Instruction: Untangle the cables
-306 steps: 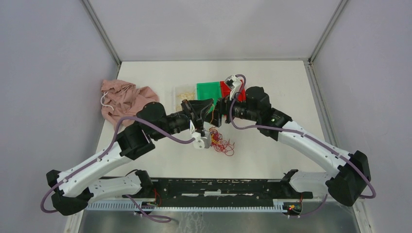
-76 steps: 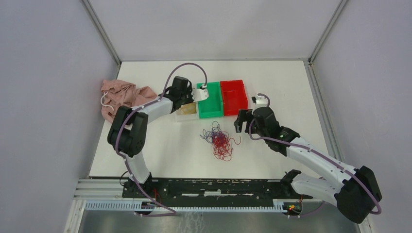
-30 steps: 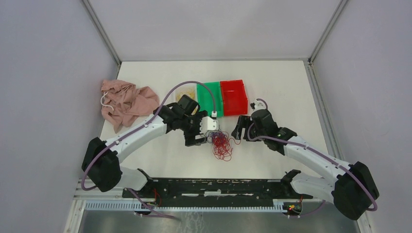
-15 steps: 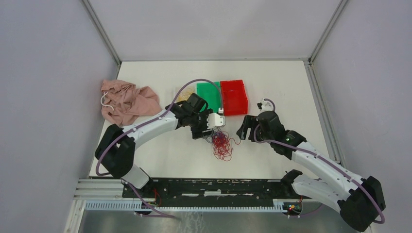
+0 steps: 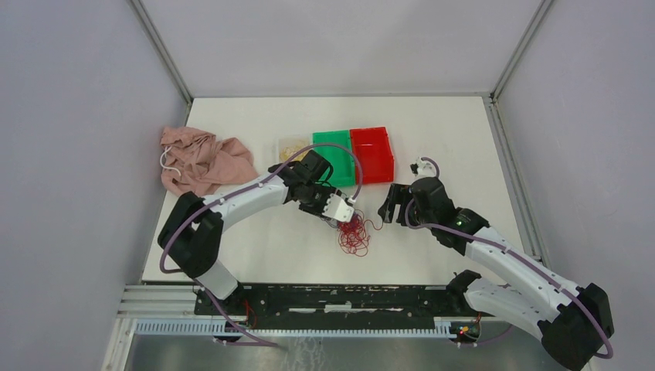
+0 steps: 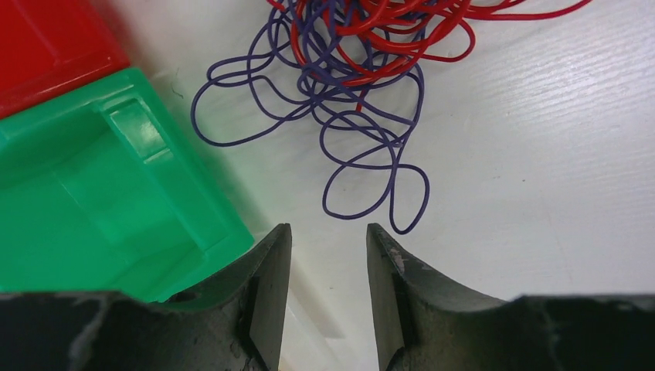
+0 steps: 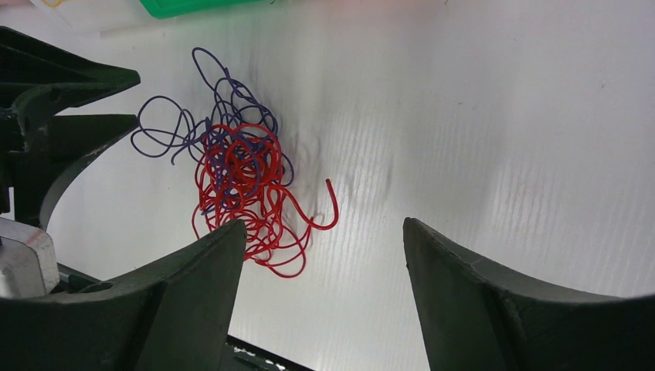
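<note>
We log a white worktop point(image 5: 432, 139) with grey walls on three sides. At its far left a crumpled pink cloth point(image 5: 202, 161) lies flat on it. Toward the middle, three containers stand in a row, side by side: a small pale tray point(image 5: 291, 145), a green bin point(image 5: 332, 148) and a red bin point(image 5: 371, 151). On the near side of them the cables point(image 5: 354, 233) lie in one tangled heap. The red loops are massed together, and the purple loops spill out toward the green bin.

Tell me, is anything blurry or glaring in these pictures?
Left wrist view: the cables are crisp, while the dark fingers sit in shadow, slightly soft. Right wrist view: streaky glare on the white table. Top view: even light, faint shadows, the cables look tiny.
</note>
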